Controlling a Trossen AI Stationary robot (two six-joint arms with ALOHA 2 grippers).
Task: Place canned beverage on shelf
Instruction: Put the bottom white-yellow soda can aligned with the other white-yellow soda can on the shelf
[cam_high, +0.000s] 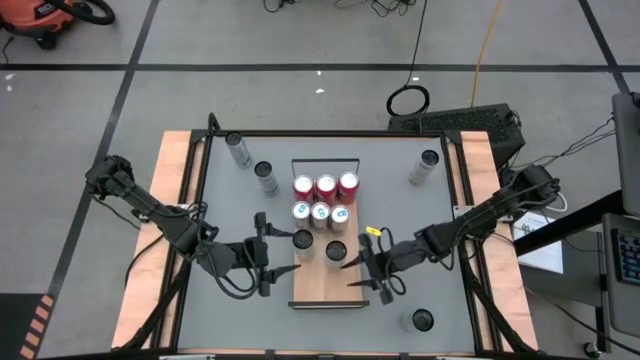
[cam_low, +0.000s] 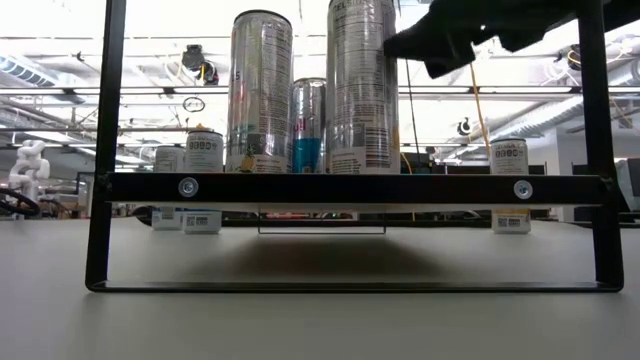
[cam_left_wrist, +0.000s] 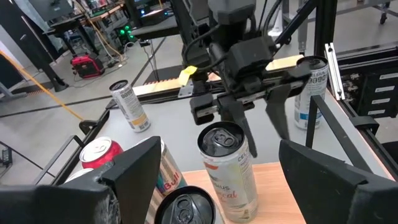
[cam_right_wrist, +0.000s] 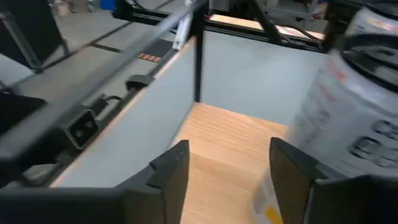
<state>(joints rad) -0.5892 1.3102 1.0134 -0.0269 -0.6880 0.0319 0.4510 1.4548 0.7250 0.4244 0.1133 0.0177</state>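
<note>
The shelf (cam_high: 322, 285) is a light-wood board mid-table, with a wire rail (cam_high: 325, 162) at its far end. It is raised on a black frame in the low view (cam_low: 350, 188). On it stand three red cans (cam_high: 325, 186), three white-and-blue cans (cam_high: 320, 211) and two silver cans (cam_high: 303, 240) (cam_high: 336, 250). My right gripper (cam_high: 358, 270) is open and empty just right of the nearer silver can (cam_left_wrist: 227, 165). That can stands outside the fingers (cam_right_wrist: 360, 106). My left gripper (cam_high: 268, 253) is wide open at the shelf's left side, facing the silver cans (cam_left_wrist: 186, 208). My right gripper has one finger (cam_left_wrist: 244, 134) close beside the upper wall of the nearer silver can (cam_low: 362, 90). I cannot tell whether it touches. The can stands upright on the shelf.
Loose cans stand on the grey table at the far left (cam_high: 238, 150) (cam_high: 265, 175), the far right (cam_high: 425, 168) and the near right (cam_high: 420, 320). The near part of the shelf board is bare wood (cam_right_wrist: 230, 143). A black frame borders the table (cam_high: 205, 180).
</note>
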